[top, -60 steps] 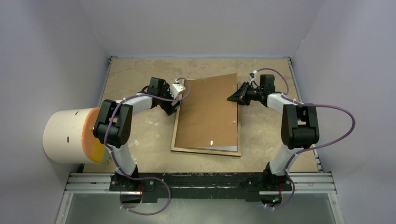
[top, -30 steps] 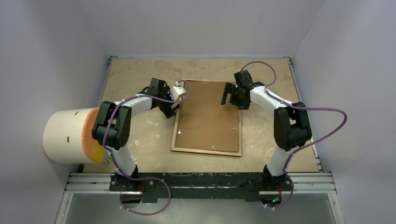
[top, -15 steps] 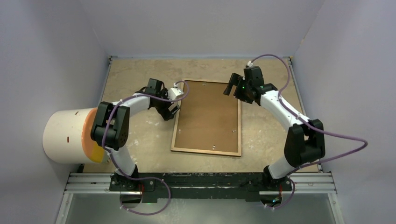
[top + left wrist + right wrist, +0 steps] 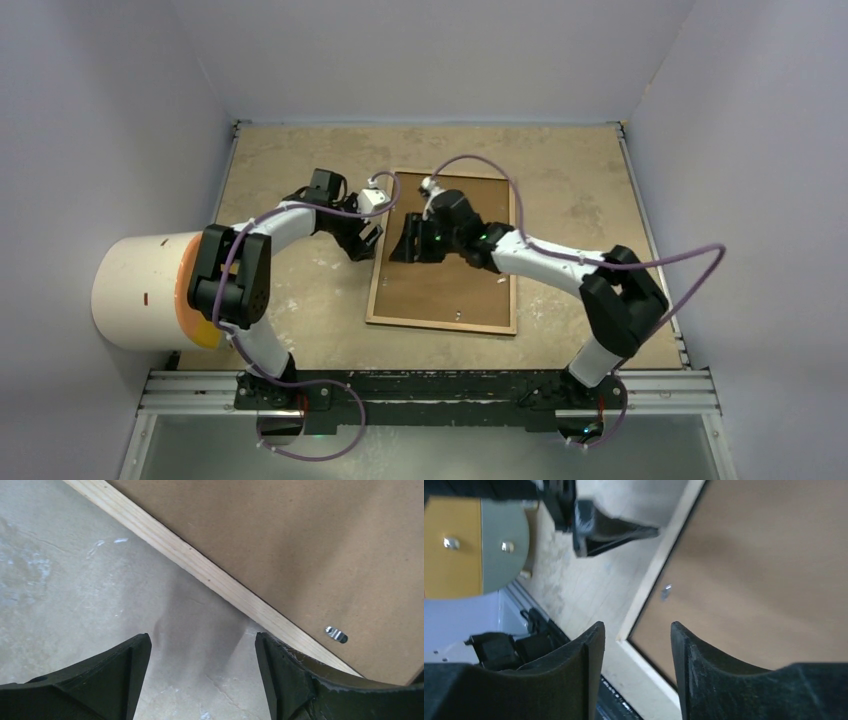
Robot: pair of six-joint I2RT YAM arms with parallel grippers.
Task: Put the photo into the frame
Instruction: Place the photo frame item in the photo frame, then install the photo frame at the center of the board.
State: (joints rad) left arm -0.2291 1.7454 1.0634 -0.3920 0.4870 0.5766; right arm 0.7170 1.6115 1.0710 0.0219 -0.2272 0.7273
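Note:
The frame (image 4: 440, 322) lies face down on the table, its light wood back up. The plain brown backing board (image 4: 450, 285) lies flat inside it. The photo is hidden. My left gripper (image 4: 367, 240) is open and empty, low over the table just outside the frame's left rail (image 4: 200, 565), beside a metal clip (image 4: 336, 634) on the board (image 4: 300, 540). My right gripper (image 4: 402, 250) is open and empty above the board (image 4: 764, 565) near the left rail (image 4: 659, 575). The left gripper's fingers (image 4: 614, 530) show in the right wrist view.
A large white cylinder with an orange end (image 4: 140, 290) lies at the left wall, also seen in the right wrist view (image 4: 474, 545). Grey walls close the table on three sides. The arms' metal mounting rail (image 4: 430, 390) runs along the near edge.
The backing board, held tilted by the right gripper, now lies flat in the frame. The right gripper let go, rose, and swung across to the frame's left side. The left arm barely moved.

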